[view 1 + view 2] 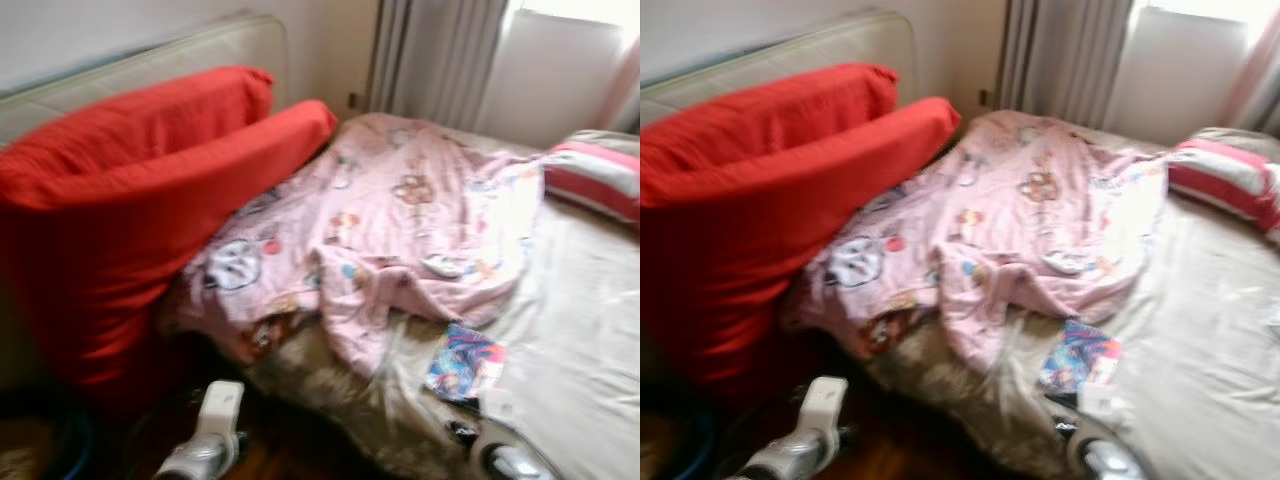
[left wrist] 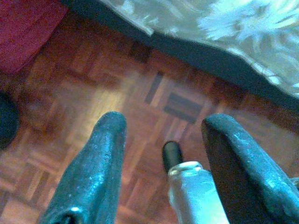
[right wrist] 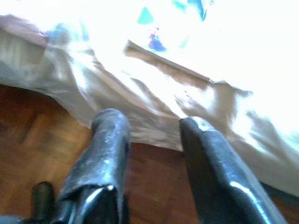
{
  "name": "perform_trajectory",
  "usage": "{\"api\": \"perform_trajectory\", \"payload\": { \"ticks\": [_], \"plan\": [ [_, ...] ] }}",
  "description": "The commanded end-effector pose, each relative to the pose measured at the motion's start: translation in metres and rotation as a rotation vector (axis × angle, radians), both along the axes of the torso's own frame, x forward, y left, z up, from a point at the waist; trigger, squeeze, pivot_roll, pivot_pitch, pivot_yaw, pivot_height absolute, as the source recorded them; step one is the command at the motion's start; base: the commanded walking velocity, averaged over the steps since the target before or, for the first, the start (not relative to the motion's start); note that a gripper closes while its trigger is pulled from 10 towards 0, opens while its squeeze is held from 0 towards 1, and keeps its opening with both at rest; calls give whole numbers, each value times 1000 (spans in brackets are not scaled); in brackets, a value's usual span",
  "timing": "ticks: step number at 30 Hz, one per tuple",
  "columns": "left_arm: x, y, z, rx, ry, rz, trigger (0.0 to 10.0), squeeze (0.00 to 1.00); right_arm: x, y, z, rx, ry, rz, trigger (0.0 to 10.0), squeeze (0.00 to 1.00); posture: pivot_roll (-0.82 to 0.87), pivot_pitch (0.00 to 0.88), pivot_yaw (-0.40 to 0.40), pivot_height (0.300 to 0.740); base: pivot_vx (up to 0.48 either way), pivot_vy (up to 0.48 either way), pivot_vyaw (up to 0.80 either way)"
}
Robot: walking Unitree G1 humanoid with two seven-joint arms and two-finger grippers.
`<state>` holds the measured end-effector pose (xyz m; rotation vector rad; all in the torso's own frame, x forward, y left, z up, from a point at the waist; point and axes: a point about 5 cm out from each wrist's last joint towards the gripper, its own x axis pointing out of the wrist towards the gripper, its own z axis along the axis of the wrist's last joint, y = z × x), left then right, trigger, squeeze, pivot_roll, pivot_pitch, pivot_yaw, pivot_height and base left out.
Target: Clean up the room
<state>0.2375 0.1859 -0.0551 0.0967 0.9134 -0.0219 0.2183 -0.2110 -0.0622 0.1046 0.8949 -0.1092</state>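
— Parquet floor (image 2: 93,93), item one: under the left gripper (image 2: 161,128), fingers spread wide, nothing between them.

— Right gripper (image 3: 149,123)?

— Fingers parted too, empty, tips at the edge of the beige sheet (image 3: 154,98) where it hangs off the bed.

— Items to tidy?

— Pink cartoon blanket (image 1: 400,220), crumpled on the bed, well beyond both sets of fingers. Colourful packet (image 1: 462,362) on the sheet, just ahead of the right fingers. Two red cushions (image 1: 130,200) leaning beside the blanket. Striped pillow (image 1: 595,175) at the far side.
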Motion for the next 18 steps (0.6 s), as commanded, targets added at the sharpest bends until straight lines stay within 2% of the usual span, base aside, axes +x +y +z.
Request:
{"api": "perform_trajectory", "payload": {
  "ticks": [1,8,11,14,18],
  "plan": [
    [2,-10,0,-18,-2,-13,10000,0,-11,-10,-5,-19,36,-22,10000,0,-71,0,-13,740,315,0,0],
    [3,-10,1,-18,-2,-11,10000,0,-10,-10,-4,-16,26,-33,10000,0,-69,0,-13,740,311,0,0],
    [3,-9,1,-17,-2,-11,10000,0,-10,-10,-4,-14,28,-35,10000,0,-70,0,-13,740,301,0,-690],
    [3,-9,1,-16,-1,-11,10000,0,-10,-10,-4,-19,29,-32,10000,0,-70,0,-13,740,0,0,-400],
    [3,-9,1,-16,-3,-12,10000,0,-10,-11,-4,-24,23,-45,10000,0,-70,0,-12,740,0,0,0]
  ]
}}
